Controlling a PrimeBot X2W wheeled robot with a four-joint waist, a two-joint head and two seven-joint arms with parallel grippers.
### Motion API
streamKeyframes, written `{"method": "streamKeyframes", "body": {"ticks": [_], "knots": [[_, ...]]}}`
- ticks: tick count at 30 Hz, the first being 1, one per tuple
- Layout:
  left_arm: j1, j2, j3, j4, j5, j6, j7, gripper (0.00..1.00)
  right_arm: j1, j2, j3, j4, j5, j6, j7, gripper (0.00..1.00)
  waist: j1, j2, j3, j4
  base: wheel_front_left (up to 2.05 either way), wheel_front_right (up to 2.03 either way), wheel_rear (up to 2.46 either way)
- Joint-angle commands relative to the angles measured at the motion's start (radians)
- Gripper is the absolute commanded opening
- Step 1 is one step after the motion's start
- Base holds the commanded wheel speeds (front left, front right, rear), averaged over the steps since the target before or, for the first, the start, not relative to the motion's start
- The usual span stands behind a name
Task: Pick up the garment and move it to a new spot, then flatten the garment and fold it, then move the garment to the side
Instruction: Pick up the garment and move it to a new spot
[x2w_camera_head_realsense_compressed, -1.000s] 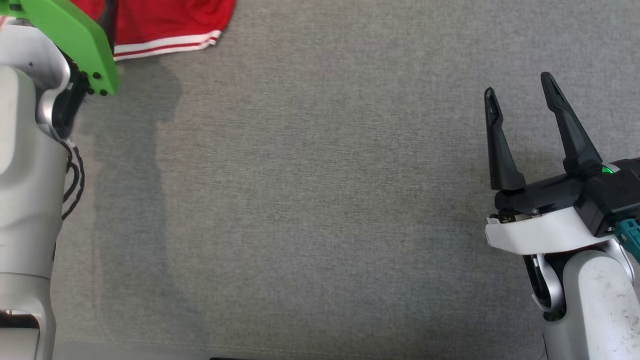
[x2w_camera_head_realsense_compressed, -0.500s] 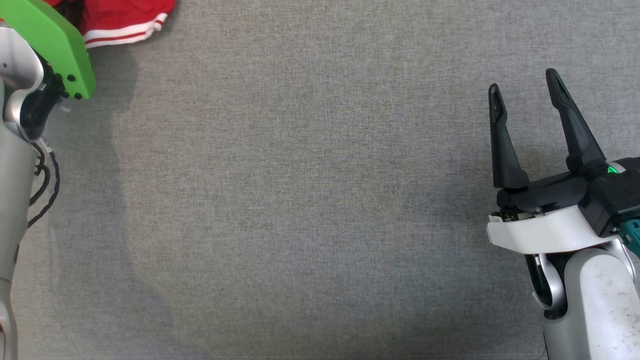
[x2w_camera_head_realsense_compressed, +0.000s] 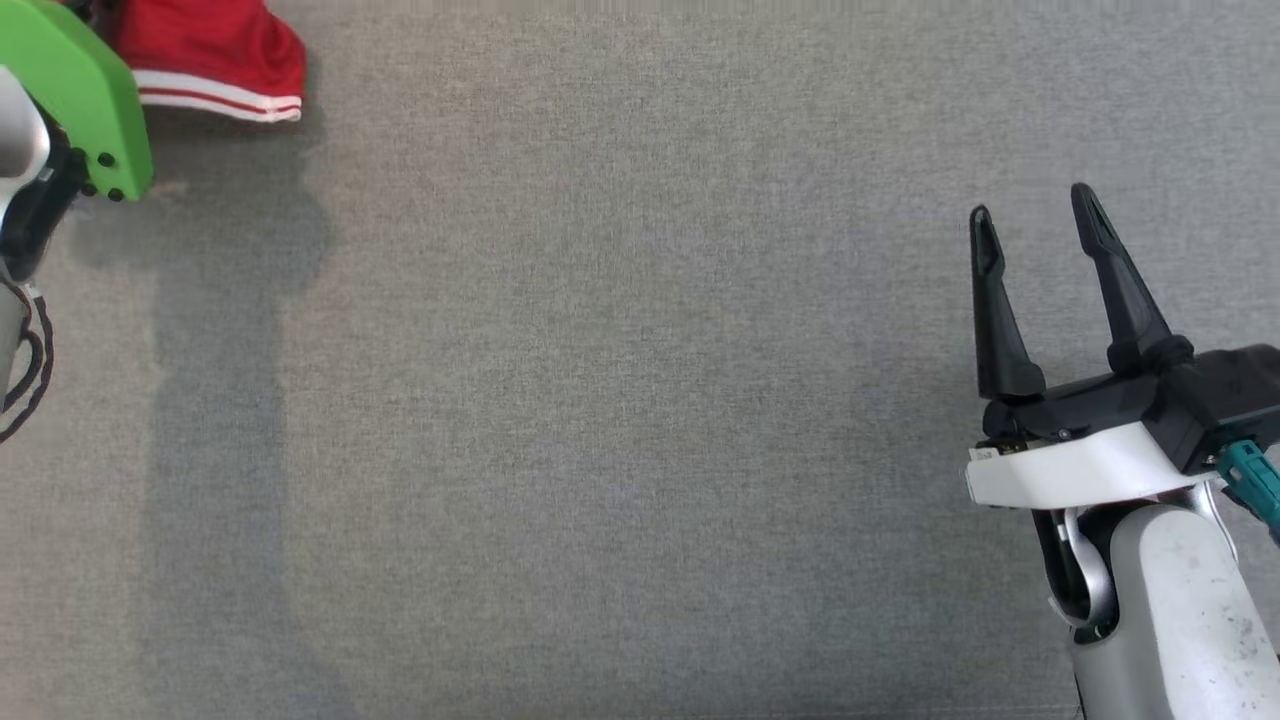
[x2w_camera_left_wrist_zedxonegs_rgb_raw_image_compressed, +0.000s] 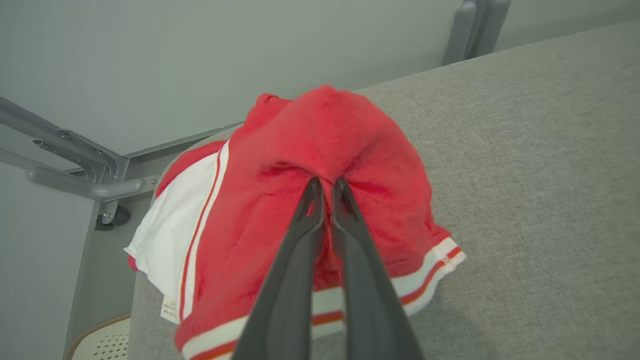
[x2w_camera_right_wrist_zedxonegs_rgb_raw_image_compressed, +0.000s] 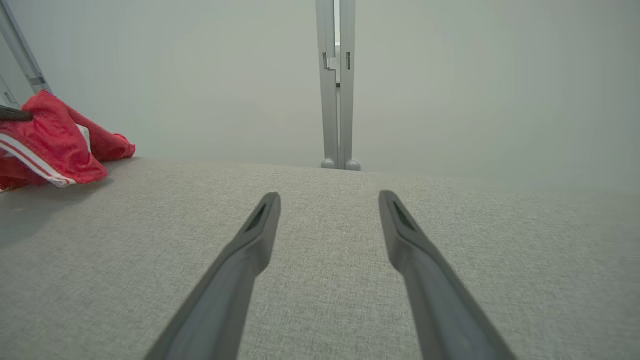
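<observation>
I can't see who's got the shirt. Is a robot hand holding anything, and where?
The left gripper pinches the garment by a bunched-up fold in its red middle. The right gripper is open, holding nothing.

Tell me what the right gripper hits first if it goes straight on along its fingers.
Nothing close: the right gripper points over the grey tabletop; the garment sits far to the side. Past the far edge a grey post stands roughly in line, depth unclear.
</observation>
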Motion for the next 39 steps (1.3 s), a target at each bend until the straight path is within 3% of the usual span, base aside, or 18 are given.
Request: {"method": "streamKeyframes", "body": {"ticks": [1, 11, 18, 24, 30, 39], "knots": [[-0.021, 0.013, -0.017, -0.021, -0.010, 0.004, 0.005, 0.00, 0.017, -0.002, -0.007, 0.014, 0.013, -0.002, -0.013, 1.00, -0.0001, 0.0000, -0.109, -0.037, 0.00, 0.00, 0.00], [-0.064, 0.014, -0.186, -0.228, -0.088, 0.004, 0.050, 0.00, 0.075, -0.002, -0.042, 0.124, 0.087, -0.002, -0.063, 1.00, -0.0001, 0.0000, -0.309, -0.132, 0.00, 0.00, 0.00], [-0.104, -0.043, -0.250, -0.381, -0.202, 0.004, 0.048, 0.00, 0.103, -0.002, -0.058, 0.158, 0.121, -0.002, -0.078, 1.00, -0.0001, 0.0000, -0.359, -0.213, 0.00, 0.00, 0.00], [-0.083, -0.133, -0.255, -0.478, -0.311, 0.004, 0.010, 0.00, 0.106, -0.001, -0.066, 0.172, 0.139, -0.002, -0.084, 1.00, -0.0001, 0.0000, -0.329, -0.266, 0.00, 0.00, 0.00], [0.069, -0.188, -0.296, -0.424, -0.336, 0.018, -0.069, 0.00, 0.085, -0.001, -0.049, 0.189, 0.160, -0.002, -0.085, 1.00, -0.0001, 0.0000, -0.282, -0.296, 0.00, 0.00, 0.00], [0.297, -0.250, -0.281, -0.147, -0.355, 0.083, -0.287, 0.00, 0.062, -0.001, -0.030, 0.187, 0.181, -0.002, -0.086, 1.00, -0.0001, 0.0000, -0.219, -0.316, 0.00, 0.00, 0.00]]}}
